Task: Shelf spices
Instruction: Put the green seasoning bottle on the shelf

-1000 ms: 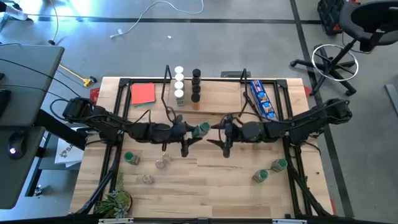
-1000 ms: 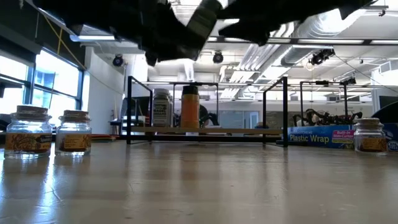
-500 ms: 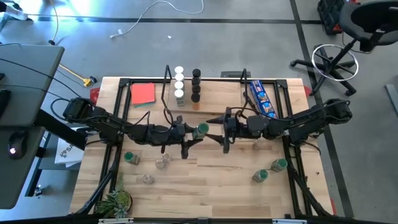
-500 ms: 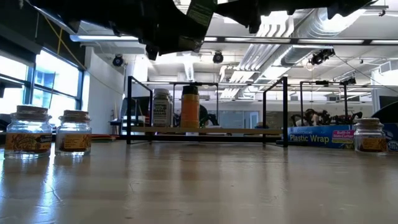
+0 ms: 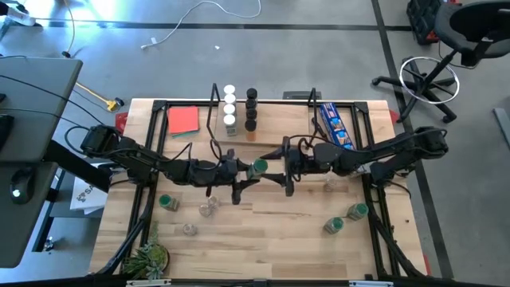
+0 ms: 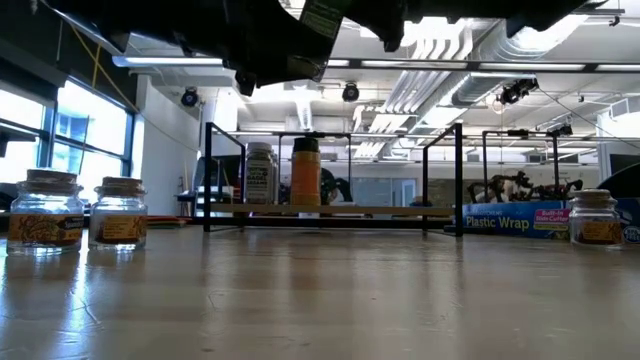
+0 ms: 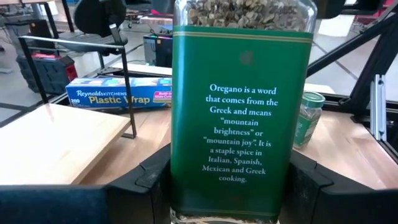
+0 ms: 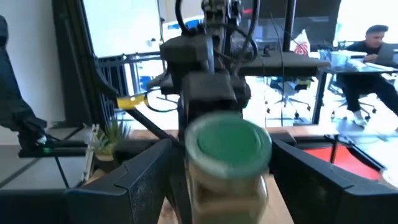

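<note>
Handover mid-table: left gripper clamps a green-labelled, green-lidded glass oregano jar, held above the board, lid end pointing up. The jar's long axis is roughly upright, across the line between the two grippers. Right gripper's fingers are spread, bracketing the lid end, contact not clear. The light wooden, black-wire shelf sits beyond both grippers; the right one looks slightly nearer its free space.

Oregano jar lid and base cut off in left wrist view, both arms cropped in low view
</note>
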`<control>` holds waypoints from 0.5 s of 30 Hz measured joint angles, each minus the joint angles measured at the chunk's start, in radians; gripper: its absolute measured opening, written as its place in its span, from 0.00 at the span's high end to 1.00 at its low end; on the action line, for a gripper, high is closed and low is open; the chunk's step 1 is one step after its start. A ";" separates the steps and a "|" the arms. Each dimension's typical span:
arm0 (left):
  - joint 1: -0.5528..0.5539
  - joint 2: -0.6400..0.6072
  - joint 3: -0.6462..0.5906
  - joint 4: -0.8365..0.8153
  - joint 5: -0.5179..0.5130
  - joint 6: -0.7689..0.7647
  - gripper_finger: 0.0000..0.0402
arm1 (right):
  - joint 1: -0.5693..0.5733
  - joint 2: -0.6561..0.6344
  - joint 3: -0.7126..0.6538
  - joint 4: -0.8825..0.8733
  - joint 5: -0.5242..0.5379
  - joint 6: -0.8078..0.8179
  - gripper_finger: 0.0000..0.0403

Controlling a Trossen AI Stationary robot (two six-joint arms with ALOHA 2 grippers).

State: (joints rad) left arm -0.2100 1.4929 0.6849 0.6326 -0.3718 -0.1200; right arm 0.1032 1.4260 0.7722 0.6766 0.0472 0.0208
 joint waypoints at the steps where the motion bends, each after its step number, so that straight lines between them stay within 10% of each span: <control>1: 0.000 0.000 0.000 0.001 0.000 -0.003 0.54 | -0.001 0.010 0.015 -0.005 -0.005 -0.003 0.35; 15: 0.000 -0.001 0.000 -0.039 -0.002 -0.027 0.54 | -0.001 0.038 0.357 -0.735 0.060 -0.049 0.39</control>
State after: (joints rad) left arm -0.2100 1.4918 0.6853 0.5934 -0.3737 -0.1469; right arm 0.1024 1.4643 1.1288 -0.0584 0.1067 -0.0282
